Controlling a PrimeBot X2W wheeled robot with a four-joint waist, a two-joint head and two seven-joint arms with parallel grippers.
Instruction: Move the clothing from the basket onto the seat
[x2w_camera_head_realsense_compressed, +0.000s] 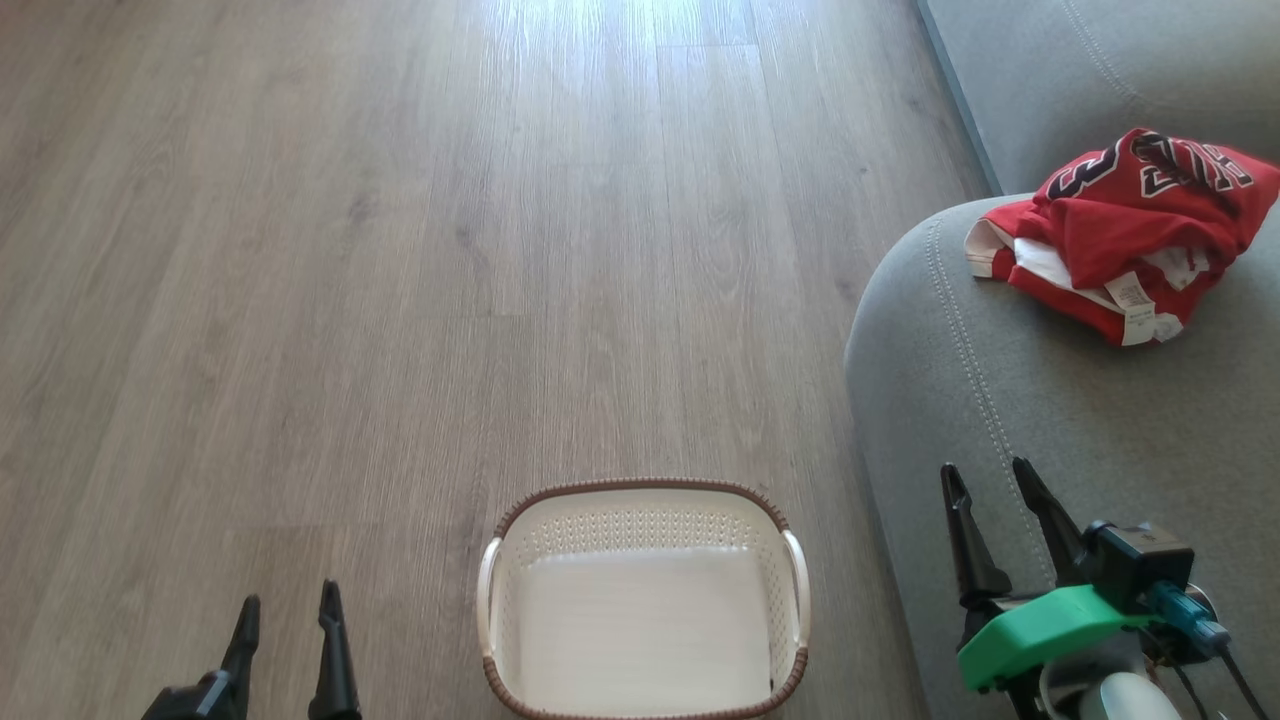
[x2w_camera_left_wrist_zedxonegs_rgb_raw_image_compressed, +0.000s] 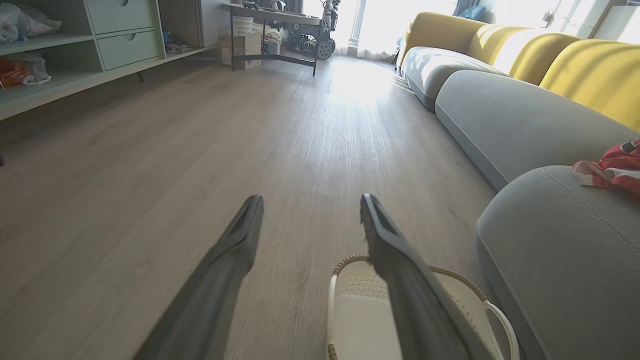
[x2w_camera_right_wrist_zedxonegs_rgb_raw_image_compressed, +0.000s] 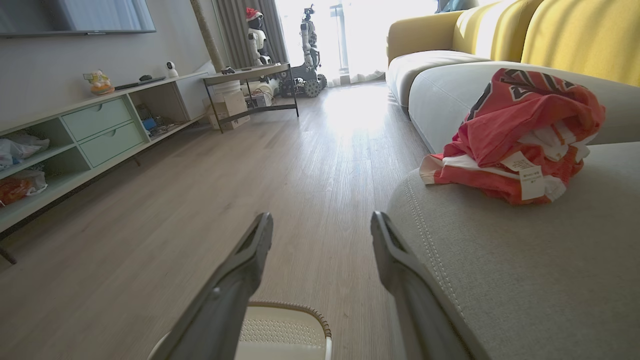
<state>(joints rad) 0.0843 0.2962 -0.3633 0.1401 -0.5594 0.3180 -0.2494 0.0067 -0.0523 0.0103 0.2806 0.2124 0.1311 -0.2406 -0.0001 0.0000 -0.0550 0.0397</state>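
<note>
leftward first, we list our left gripper (x2w_camera_head_realsense_compressed: 289, 600), jaws apart and empty above the floor (x2w_camera_head_realsense_compressed: 400, 300); the basket (x2w_camera_head_realsense_compressed: 640, 486), bare inside; our right gripper (x2w_camera_head_realsense_compressed: 985, 472), likewise spread and idle by the seat (x2w_camera_head_realsense_compressed: 1100, 430), where the clothing (x2w_camera_head_realsense_compressed: 1110, 230) lies heaped, not yet delivered, so it remains to carry.

Jaws spread, basket (x2w_camera_left_wrist_zedxonegs_rgb_raw_image_compressed: 357, 286) beside seat (x2w_camera_left_wrist_zedxonegs_rgb_raw_image_compressed: 550, 260) — clothing (x2w_camera_left_wrist_zedxonegs_rgb_raw_image_compressed: 610, 169) lying on seat.
</note>
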